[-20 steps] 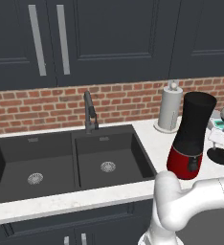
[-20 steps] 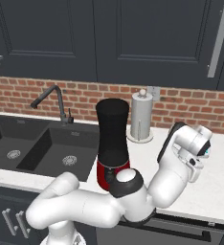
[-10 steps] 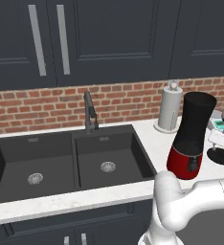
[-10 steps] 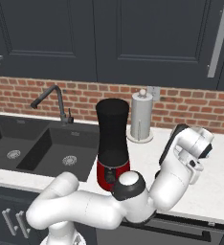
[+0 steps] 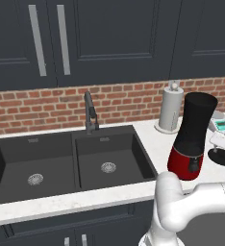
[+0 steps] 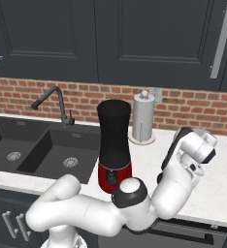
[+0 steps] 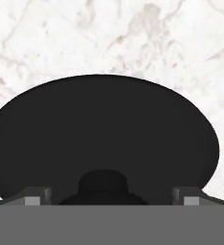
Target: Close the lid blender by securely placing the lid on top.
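Note:
The blender (image 5: pixel 193 138) stands on the counter right of the sink, its black jar open at the top above a red base (image 6: pixel 114 175). The lid (image 7: pixel 104 134), a flat round black disc with a small knob, lies on the white marble counter right of the blender (image 6: pixel 114 145). The same lid (image 5: pixel 223 156) shows at the right edge of the left base view. My gripper (image 7: pixel 112 196) hangs close above the lid, open. Its fingertips (image 7: pixel 37 195) stand wide on either side of the knob, with nothing held between them.
A white paper-towel roll (image 5: pixel 171 108) stands behind the blender by the brick wall. A small white-and-teal scale (image 5: pixel 222 126) sits just behind the lid. The double black sink (image 5: pixel 66 166) with its faucet (image 5: pixel 89 111) lies to the left.
My wrist has shifted slightly above the lid. The jaws have stayed wide, and the blender and the lid have not moved.

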Robot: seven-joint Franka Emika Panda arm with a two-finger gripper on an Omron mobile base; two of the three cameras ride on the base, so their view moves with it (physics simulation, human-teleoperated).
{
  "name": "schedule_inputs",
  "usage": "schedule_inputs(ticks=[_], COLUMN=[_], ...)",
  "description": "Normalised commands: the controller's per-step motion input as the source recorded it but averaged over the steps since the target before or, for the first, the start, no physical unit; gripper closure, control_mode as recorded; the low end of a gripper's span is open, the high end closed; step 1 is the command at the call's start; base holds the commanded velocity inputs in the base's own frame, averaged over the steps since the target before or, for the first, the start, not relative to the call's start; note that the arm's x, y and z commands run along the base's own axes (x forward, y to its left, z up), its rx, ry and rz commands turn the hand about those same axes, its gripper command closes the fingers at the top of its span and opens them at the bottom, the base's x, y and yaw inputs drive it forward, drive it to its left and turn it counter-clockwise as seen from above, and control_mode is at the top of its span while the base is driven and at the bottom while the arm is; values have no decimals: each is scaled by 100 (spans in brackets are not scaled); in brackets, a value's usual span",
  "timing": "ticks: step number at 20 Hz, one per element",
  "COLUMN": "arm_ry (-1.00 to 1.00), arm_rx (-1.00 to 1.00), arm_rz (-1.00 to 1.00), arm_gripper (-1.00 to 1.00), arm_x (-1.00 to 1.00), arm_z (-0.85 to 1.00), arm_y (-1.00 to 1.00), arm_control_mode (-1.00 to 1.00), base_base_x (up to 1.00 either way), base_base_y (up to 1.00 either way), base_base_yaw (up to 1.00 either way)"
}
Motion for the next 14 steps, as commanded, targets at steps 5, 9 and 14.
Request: schedule_inputs(ticks=[5, 9, 14], arm_ry=[8, 11, 8], arm_rx=[-5, -2, -2], arm_rz=[-10, -8, -7], arm_gripper=[-100, 100, 100], arm_x=[1, 9, 1], arm_z=[-13, -15, -15], arm_y=[11, 0, 0], arm_control_mode=[-100, -100, -100], base_base_x=[0, 0, 0], base_base_y=[0, 0, 0], base_base_yaw=[0, 0, 0])
